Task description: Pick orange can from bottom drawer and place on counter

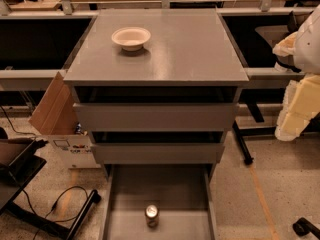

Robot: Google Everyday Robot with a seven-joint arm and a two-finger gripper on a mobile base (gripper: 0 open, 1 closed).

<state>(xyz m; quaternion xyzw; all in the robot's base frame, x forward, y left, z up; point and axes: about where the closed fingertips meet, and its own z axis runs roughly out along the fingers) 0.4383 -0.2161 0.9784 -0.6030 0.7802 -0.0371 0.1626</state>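
While the orange can [152, 216] stands at 6 o'clock, the hand [296, 109] hangs at 3 o'clock, its gripper open.

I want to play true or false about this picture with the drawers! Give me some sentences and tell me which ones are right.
1. The can is in the bottom drawer. True.
2. The bowl is inside the middle drawer. False: it sits on the counter.
3. The bottom drawer is pulled open. True.
4. The gripper is holding the can. False: it is up at the right edge of the view, beside the cabinet and well away from the can.
5. The can is lying on its side. False: it stands upright with its silver top facing up.
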